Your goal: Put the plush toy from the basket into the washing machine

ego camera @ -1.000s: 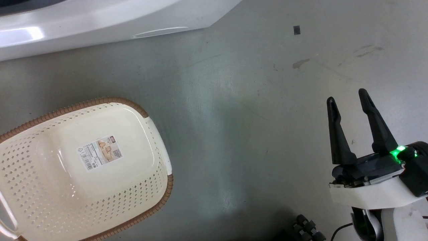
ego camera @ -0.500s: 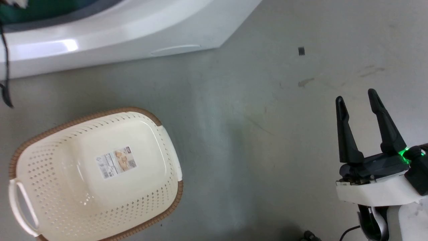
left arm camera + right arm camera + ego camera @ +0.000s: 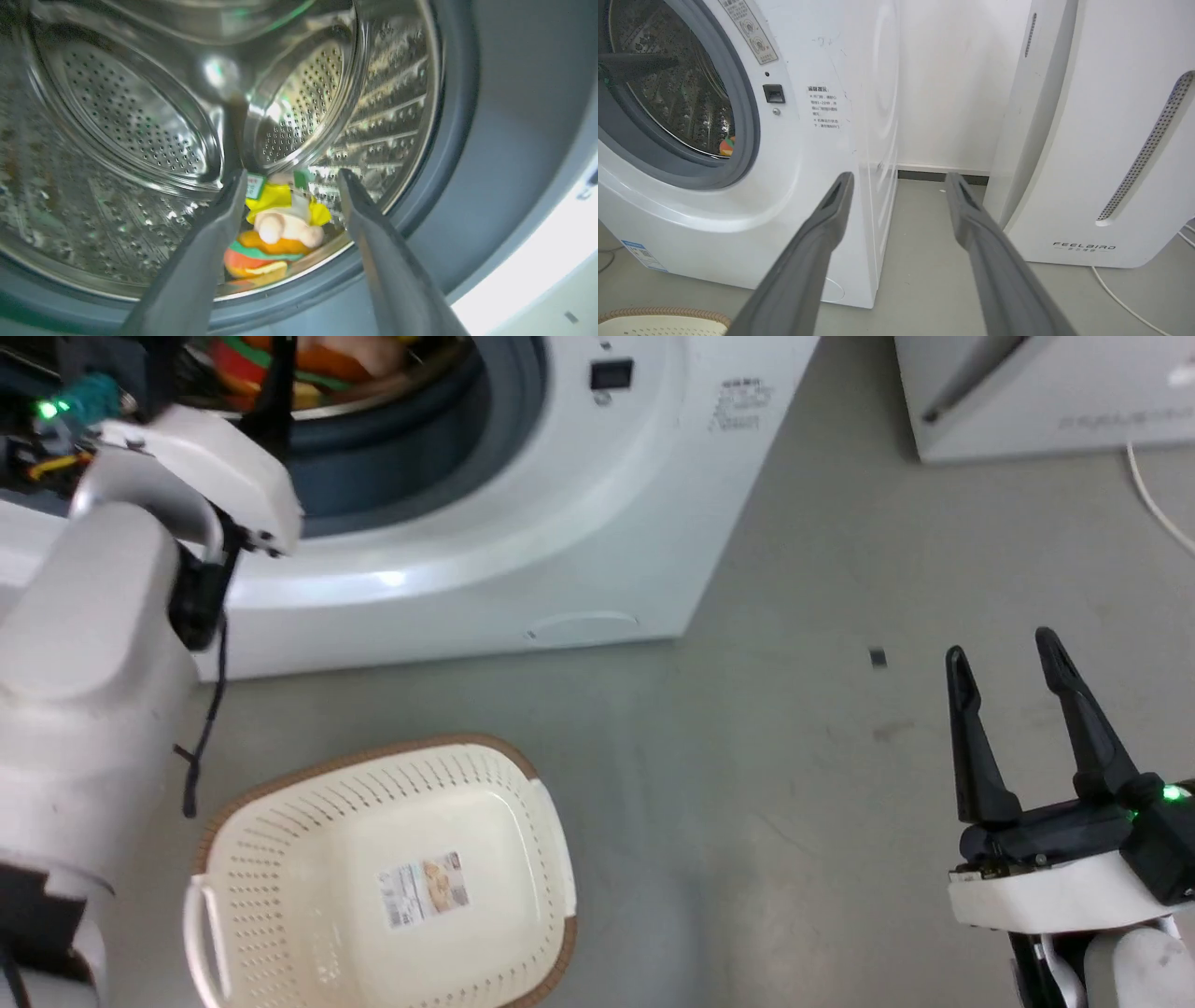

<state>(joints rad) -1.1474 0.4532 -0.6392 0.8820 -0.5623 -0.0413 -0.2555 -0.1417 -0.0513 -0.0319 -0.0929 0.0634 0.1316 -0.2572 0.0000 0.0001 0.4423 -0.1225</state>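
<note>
three views: high, close, low.
head view looks steeply down, washing machine point(image 3: 560, 523) at upper left, basket point(image 3: 271, 859) at lower left; left wrist view sits close at the door opening, facing into the drum point(image 3: 140, 107); right wrist view looks level from low down, washing machine at left, white appliance point(image 3: 1087, 163) at right. all share the drum opening.

Plush toy point(image 3: 280, 233) inside washing machine point(image 3: 523, 504), low, near the front lip. Basket point(image 3: 373, 756) on floor point(image 3: 747, 803) before the machine. Second appliance point(image 3: 1027, 392) right of machine, gap between
</note>
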